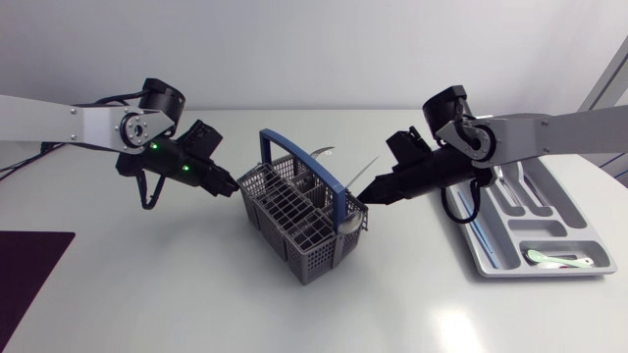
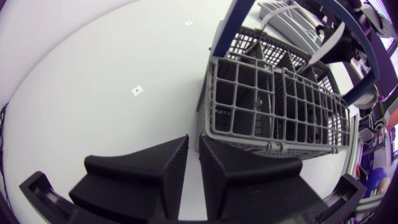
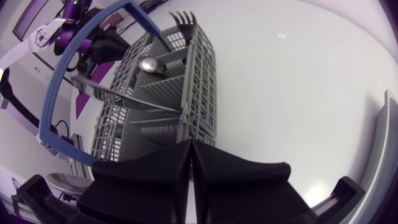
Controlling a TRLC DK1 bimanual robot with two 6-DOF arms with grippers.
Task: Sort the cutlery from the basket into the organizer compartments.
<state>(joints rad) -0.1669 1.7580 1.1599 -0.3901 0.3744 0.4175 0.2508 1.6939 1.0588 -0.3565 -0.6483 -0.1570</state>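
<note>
Mid-counter (image 1: pixel 128 294): blue-handled grey basket (image 1: pixel 294 224), set cornerwise, well apart from the organizer (image 1: pixel 481 250) over by the right arm. Still loaded with cutlery: a fork (image 1: pixel 324 153) standing tines-up at the far side, a spoon (image 3: pixel 149 64) leaning bowl-up inside the wire walls. In the organizer's nearest compartment, a few pale pieces (image 1: pixel 561 260) lying flat; longer slots beyond them partly hidden behind the right arm.

Left hand (image 1: pixel 226 184) at the basket's left corner, just beside the wire wall. From the left wrist, fingers drawn close, only a sliver of white counter (image 2: pixel 93 74) showing in the gap at the left hand (image 2: pixel 193 142), nothing between them. Basket (image 2: pixel 273 106) directly ahead of the tips; cannot tell whether touching or barely short of it.

Right hand (image 1: pixel 365 194) at the basket's opposite side, coming in over the counter from beside the organizer. From the right wrist, fingers pressed together, empty, with the right hand (image 3: pixel 189 144) right at the rim of the basket (image 3: pixel 155 112). Fork (image 3: pixel 181 17) upright at the far end of that wall. Organizer (image 3: pixel 387 143) rim showing off to one side of the right hand, apart from it.
</note>
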